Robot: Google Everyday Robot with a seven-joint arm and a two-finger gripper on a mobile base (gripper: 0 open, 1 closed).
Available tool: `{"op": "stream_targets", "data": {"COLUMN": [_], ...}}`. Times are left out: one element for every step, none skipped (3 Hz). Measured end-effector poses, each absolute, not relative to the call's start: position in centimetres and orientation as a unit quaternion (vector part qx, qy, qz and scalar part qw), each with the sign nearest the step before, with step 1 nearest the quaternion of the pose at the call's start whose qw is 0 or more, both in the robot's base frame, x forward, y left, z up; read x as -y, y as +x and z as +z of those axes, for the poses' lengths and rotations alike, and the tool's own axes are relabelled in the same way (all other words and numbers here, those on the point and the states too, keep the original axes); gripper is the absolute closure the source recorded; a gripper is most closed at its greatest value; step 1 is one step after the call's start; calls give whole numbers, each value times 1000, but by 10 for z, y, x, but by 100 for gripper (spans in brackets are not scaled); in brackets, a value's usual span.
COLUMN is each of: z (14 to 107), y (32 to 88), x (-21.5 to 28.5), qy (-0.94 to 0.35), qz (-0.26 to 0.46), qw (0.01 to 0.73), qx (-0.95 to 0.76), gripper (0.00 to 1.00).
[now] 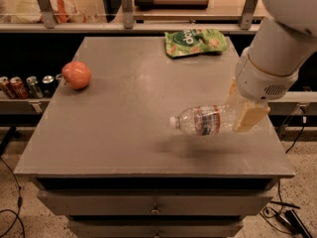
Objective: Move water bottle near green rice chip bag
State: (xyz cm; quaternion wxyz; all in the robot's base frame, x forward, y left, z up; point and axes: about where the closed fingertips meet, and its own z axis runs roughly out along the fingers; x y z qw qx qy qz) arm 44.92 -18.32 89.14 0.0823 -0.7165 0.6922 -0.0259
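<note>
Aloft over table: pincer, water bottle

You have one bottle, one green chip bag and one red fruit, all on or over one desk. You have one claw, at the desk's right front, clamped on the bottle's base end and holding it off the surface. You can count four cans at the left; a fifth is unclear.

green rice chip bag: "pop" (roughly), tool gripping water bottle
</note>
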Motion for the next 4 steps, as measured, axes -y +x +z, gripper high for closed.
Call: {"op": "stream_targets", "data": {"z": [895,891,886,887], "y": [452,457,492,532], "x": [184,184,186,195], "qy": [-716,-707,-698,-684], "qz": [-30,-32,-51,-76], "qw": [86,92,110,132], "qx": [-692,-700,-706,-713], "gripper": [100,100,100,100]}}
